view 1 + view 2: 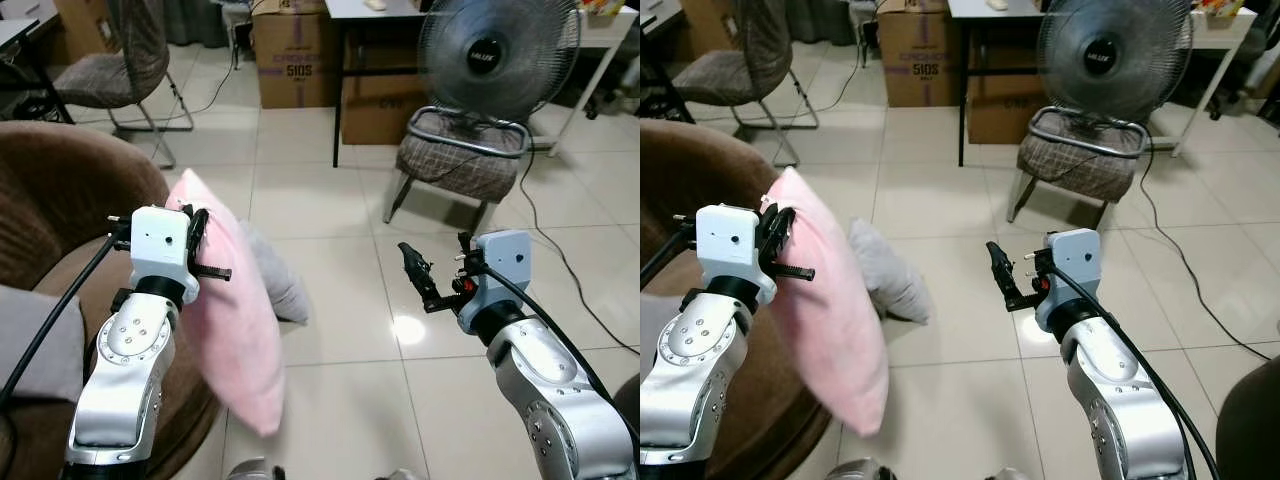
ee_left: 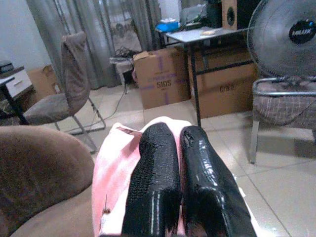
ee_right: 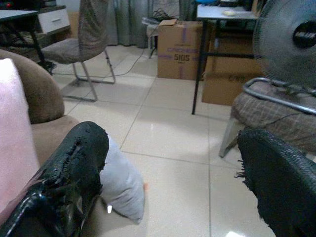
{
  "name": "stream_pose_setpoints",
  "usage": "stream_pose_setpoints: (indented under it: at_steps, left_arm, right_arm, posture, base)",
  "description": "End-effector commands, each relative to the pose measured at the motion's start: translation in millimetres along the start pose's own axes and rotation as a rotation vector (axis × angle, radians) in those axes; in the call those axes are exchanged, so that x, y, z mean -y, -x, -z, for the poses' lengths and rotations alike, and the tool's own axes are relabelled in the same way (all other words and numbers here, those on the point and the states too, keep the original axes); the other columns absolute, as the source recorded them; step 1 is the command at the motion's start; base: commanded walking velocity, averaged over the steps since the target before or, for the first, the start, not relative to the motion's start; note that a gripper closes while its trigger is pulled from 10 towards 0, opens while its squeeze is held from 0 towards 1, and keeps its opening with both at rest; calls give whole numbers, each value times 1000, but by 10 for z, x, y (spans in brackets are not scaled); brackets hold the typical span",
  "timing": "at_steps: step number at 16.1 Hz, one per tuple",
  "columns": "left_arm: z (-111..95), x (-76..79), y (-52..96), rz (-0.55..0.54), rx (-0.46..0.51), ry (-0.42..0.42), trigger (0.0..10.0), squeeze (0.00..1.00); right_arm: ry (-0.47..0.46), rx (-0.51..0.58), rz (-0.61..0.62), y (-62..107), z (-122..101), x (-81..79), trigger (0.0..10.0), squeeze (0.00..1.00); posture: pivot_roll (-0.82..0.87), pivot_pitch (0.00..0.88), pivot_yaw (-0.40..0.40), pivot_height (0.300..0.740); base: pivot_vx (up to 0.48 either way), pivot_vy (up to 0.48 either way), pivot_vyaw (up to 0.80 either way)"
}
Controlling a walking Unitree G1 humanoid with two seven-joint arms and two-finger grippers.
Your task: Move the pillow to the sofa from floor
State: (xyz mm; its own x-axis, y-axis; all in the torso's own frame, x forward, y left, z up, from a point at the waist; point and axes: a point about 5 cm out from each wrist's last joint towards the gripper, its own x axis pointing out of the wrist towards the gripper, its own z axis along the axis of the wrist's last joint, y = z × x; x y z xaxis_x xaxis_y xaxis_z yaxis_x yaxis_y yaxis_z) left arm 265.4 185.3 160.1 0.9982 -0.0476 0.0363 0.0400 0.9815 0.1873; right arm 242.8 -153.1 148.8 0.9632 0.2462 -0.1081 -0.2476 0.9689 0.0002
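The left gripper (image 1: pixel 200 245) is squeezed tight on the top edge of the pink pillow (image 1: pixel 235 340). The pillow hangs long-way down, off the floor, right beside the brown sofa (image 1: pixel 60 190). The sofa is just to the left of the pillow, so the left arm is the near one. The right gripper (image 1: pixel 418 275) is wide apart and holds nothing. A grey pillow (image 1: pixel 275 285) lies on the floor behind the pink one.

A pink pillow (image 1: pixel 235 330), a grey pillow (image 1: pixel 275 280), a brown sofa (image 1: pixel 60 190), black-fingered left pincer (image 1: pixel 197 245).
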Motion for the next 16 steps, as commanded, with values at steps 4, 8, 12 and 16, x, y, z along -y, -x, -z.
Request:
stream_pose_setpoints:
  at_steps: [4, 8, 12, 16]
  left_arm:
    - [-123, -3, -25, 9, 56, 4, 10000, 0]
    - [-123, 8, -31, 14, 57, 5, 10000, 0]
    - [-114, 19, -26, 21, 56, 3, 10000, 0]
    - [-107, 21, -20, 22, 55, 4, 10000, 0]
  right_arm:
    - [23, 14, 15, 6, -22, 27, 10000, 0]
    - [55, 3, 1, -4, -20, 18, 10000, 0]
    - [58, -1, -19, -4, -11, 2, 10000, 0]
    - [80, -6, -60, -15, -13, -15, 10000, 0]
  posture:
    - [17, 0, 32, 740]
    - [17, 0, 33, 740]
    - [17, 0, 32, 740]
    - [19, 0, 25, 740]
  base:
    - [409, 0, 0]
    - [430, 0, 400]
    - [433, 0, 800]
    - [432, 0, 800]
